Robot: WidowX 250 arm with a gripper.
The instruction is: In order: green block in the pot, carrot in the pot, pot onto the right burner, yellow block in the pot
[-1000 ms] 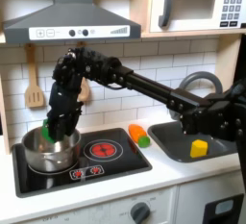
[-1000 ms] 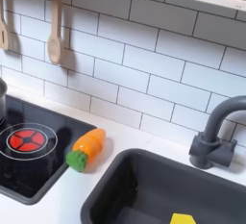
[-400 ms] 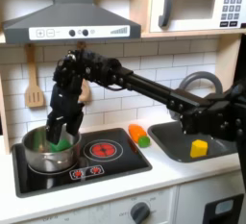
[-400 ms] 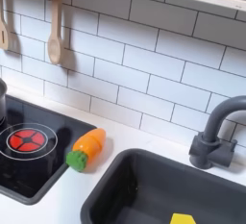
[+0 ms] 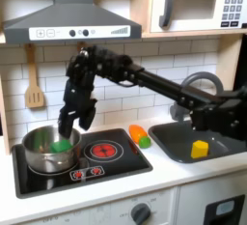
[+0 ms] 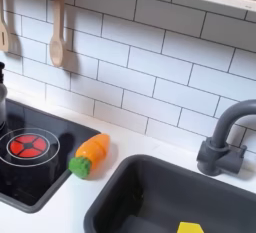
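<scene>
In the first exterior view your claw (image 5: 66, 126) hangs above the pot (image 5: 50, 150), its jaws spread with nothing between them. The green block (image 5: 62, 145) lies inside the pot. In the second exterior view the carrot (image 6: 90, 154) lies on the desk (image 6: 75, 202), green tip pointing near-left, just beside the right burner (image 6: 25, 144).

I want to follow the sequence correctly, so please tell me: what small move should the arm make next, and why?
Probably swing toward the carrot. In the first exterior view the green block already lies inside the pot, and the gripper hangs above the pot's rim holding nothing. The carrot lies on the counter between cooktop and sink, so it seems the next thing to fetch.
</scene>
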